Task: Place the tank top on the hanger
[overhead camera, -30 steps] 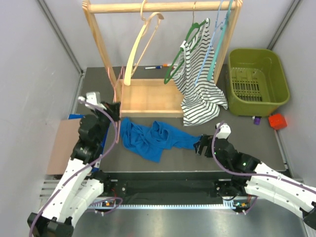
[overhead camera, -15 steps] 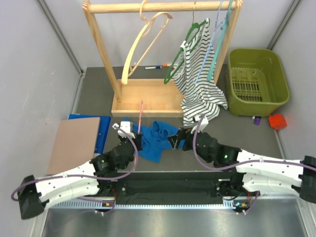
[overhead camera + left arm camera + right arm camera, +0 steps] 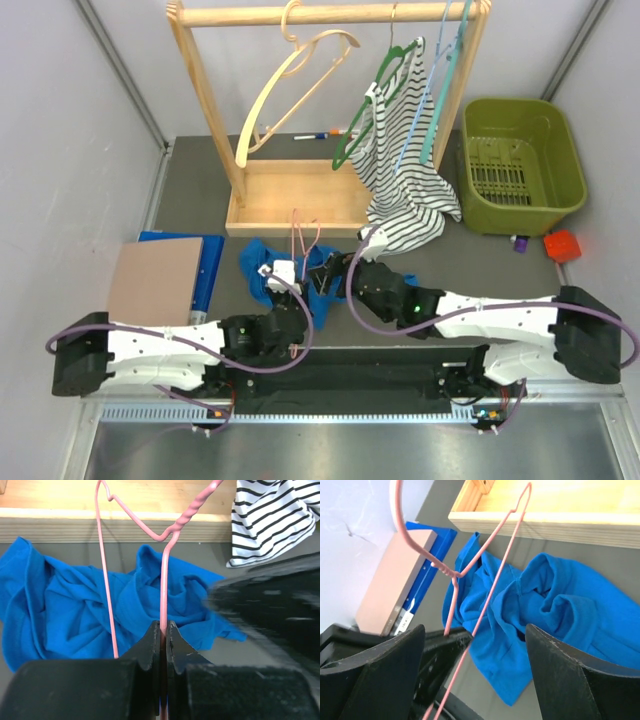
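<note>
Over the last second both arms have swung in from the sides to meet at the middle of the table, and the cloth between them still lies spread out as it did, now partly hidden by the arms.

At the far left the brown board (image 3: 150, 282) lies where it did. Next to it, the left arm, which a second ago reached up beside the wooden rack base (image 3: 300, 200), now lies low across the front. Its left gripper (image 3: 164, 632) has its jaws pressed together on one wire of the pink hanger (image 3: 165, 580), which it has carried along. The hanger stands upright over the blue tank top (image 3: 65, 615), its hook pointing toward the rack.

The tank top sits crumpled on the table just in front of the rack base, under and behind the hanger. As far as we can tell, no part of it is on the wire yet.

To the right of that, the right gripper (image 3: 472, 630) has left the cloth's right end and come in close. Its fingers are spread wide and hold nothing, and they face the hanger and the cloth. Further right, the striped top (image 3: 405, 190) hangs untouched.

We judge that hanger and garment are now together, so threading can begin. The crumpled fabric will make it harder for us to find a strap or opening.
</note>
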Robot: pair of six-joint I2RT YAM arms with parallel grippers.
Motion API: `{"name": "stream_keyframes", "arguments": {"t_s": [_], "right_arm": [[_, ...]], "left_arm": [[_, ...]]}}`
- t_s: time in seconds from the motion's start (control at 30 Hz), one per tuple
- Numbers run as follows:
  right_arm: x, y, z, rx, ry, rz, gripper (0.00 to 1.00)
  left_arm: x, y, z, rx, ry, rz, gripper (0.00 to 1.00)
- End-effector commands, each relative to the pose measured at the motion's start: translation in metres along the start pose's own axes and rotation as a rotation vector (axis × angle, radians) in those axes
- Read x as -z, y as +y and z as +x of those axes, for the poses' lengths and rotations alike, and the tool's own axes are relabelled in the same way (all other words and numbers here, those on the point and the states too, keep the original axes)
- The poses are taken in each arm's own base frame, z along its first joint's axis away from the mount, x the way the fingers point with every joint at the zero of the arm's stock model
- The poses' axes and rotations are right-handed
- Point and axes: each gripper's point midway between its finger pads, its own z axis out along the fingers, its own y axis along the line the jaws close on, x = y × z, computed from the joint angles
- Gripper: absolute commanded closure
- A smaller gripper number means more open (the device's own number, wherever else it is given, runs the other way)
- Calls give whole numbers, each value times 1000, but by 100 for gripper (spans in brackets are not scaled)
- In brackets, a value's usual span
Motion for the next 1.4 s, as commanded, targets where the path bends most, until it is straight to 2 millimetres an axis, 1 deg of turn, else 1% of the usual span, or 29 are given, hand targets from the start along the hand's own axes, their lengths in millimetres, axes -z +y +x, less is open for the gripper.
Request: {"name": "stream_keyframes", "arguments": {"t_s": [0.0,0.1,0.13,0.2,0.27,0.3,0.37,0.43,0.47,0.53,0.57,0.6,0.67,0.7,0.77,0.8,0.87,0.9,1.0,1.03,1.07,1.1,1.13,1.17,1.2,1.27,1.3,1.33,1.37], "right_arm": [[-13,31,-18,-34,-67,-56,20],[-23,34,-14,-19,-64,-50,20],[-29,32,-7,-6,-52,-38,20],[-34,34,-7,0,-53,-35,21],[-40,35,-5,16,-50,-23,25],[-42,34,-4,19,-49,-16,33],[-46,29,1,36,-35,17,41],[-47,26,2,49,-32,32,54],[-48,25,3,51,-32,36,65],[-48,21,2,54,-35,49,79],[-49,19,2,59,-34,55,92],[-49,16,1,63,-32,65,99],[-47,7,-3,72,-43,89,100],[-47,2,-4,74,-46,100,100],[-43,-11,-10,66,-55,115,100],[-43,-15,-14,57,-61,113,100],[-37,-30,-22,44,-70,112,100],[-35,-32,-26,43,-78,98,100],[-21,-46,-33,69,-84,100,100],[-11,-50,-36,81,-94,98,100],[-5,-54,-39,88,-100,99,100],[1,-58,-37,102,-87,107,100],[13,-58,-45,102,-107,93,100],[20,-60,-46,105,-107,93,100],[34,-61,-54,100,-116,88,100],[48,-70,-53,103,-109,101,100],[62,-73,-57,100,-111,101,100],[69,-78,-59,97,-115,115,100],[76,-84,-59,93,-114,129,100]], "left_arm": [[2,-25,-24,124,-60,23,100],[5,-31,-22,128,-59,38,100],[6,-33,-23,129,-58,44,100],[8,-36,-21,121,-56,53,100],[12,-40,-22,117,-56,64,100],[13,-40,-22,111,-57,60,100],[16,-42,-21,103,-53,67,100],[18,-45,-19,102,-50,83,100],[18,-46,-18,87,-49,89,100],[19,-49,-16,80,-42,108,100],[19,-50,-14,71,-38,110,100],[19,-50,-13,64,-35,111,94],[20,-52,-14,59,-30,128,72],[21,-54,-14,57,-28,138,48],[25,-60,-19,52,-25,181,33],[26,-63,-20,49,-22,204,18],[32,-70,-23,26,-15,272,11],[34,-71,-24,18,-13,293,8],[43,-71,-29,14,-8,358,4],[47,-70,-37,12,-28,387,1],[50,-71,-32,-15,-25,424,2],[52,-74,-35,-21,-36,459,3],[48,-69,-38,-31,-37,450,8],[45,-68,-42,-23,-30,443,10],[35,-62,-37,-40,16,444,12],[23,-62,-33,-16,68,469,16],[13,-61,-37,15,76,498,18],[5,-61,-30,18,105,505,21],[-1,-61,-30,22,105,505,28]]}}
